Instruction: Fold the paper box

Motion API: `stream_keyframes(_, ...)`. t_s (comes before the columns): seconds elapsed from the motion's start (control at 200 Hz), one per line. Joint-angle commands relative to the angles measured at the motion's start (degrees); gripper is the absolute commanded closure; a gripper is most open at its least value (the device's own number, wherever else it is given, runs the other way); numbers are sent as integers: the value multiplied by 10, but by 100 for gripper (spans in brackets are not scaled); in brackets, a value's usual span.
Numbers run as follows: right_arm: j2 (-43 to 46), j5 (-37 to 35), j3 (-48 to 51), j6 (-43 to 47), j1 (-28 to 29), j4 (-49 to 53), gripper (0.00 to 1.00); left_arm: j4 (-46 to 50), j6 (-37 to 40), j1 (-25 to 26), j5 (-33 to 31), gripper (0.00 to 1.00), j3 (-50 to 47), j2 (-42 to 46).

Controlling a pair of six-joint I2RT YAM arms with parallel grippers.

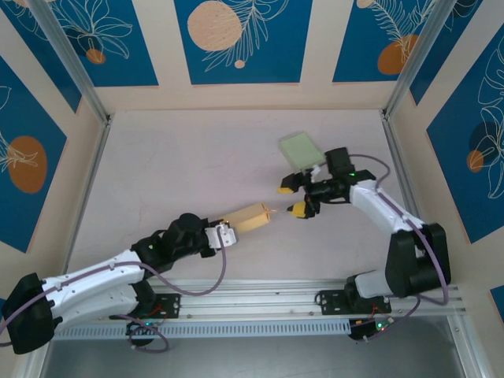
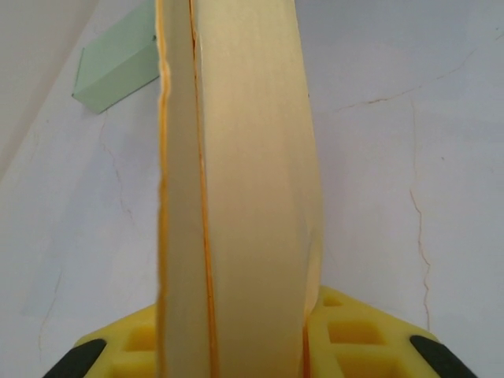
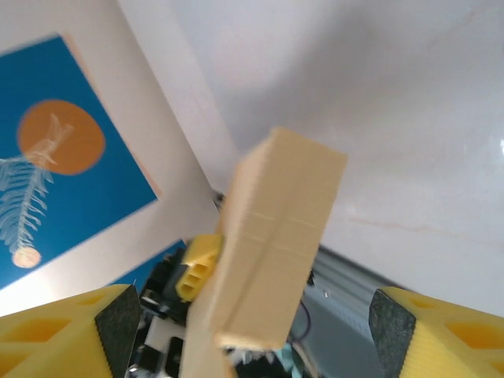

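Gripping the paper box [image 1: 250, 218] by its near end, the left gripper [image 1: 233, 228] has its yellow fingers [image 2: 354, 335] closed against the box's two sides; the box juts out from the claw over the table [image 1: 173, 157], about midway between the left and right edges and somewhat nearer the near edge than the far one; its free end points toward the right gripper [image 1: 291, 199]; from the left wrist the box reads as a narrow cream sleeve with an orange-tinged seam running along its length; whether its underside touches the table I cannot tell; the right gripper stands wide open with nothing in it, its two yellow fingertips spread just beside the box's free end without touching it; from the right wrist the squared end of the box hangs between the parted dark pads [image 3: 118, 327], apart from both; a flat pale green box [image 1: 300, 150] lies toward the far right corner of the table, just behind the right gripper.
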State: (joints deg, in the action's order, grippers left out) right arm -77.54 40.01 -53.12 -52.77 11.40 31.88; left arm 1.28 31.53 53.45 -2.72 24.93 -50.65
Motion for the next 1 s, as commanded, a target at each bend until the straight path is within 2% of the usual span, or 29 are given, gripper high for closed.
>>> stream_keyframes(0.0,59,-29,-8,47,-20,42,21,34,-28,-9,28,95,27,5)
stream_keyframes(0.09,91,-90,-38,117,-11,86,24,70,-54,-26,69,96,54,-8)
stream_keyframes(0.195,128,-179,-58,190,18,110,26,118,-83,-72,178,95,99,-57)
stream_keyframes(0.305,162,-237,-63,249,65,107,28,174,-78,-112,270,94,153,-127)
stream_keyframes(0.355,176,-268,-61,273,90,103,28,194,-65,-122,299,89,171,-151)
stream_keyframes(0.46,188,-331,-55,312,141,99,28,235,-35,-140,328,79,209,-194)
stream_keyframes(0.63,168,-407,-16,353,211,46,31,256,7,-175,366,76,247,-249)
stream_keyframes(0.775,126,-404,-1,375,217,5,31,267,28,-190,374,67,268,-296)
stream_keyframes(0.995,66,-417,-22,418,221,7,33,229,45,-189,368,54,252,-309)
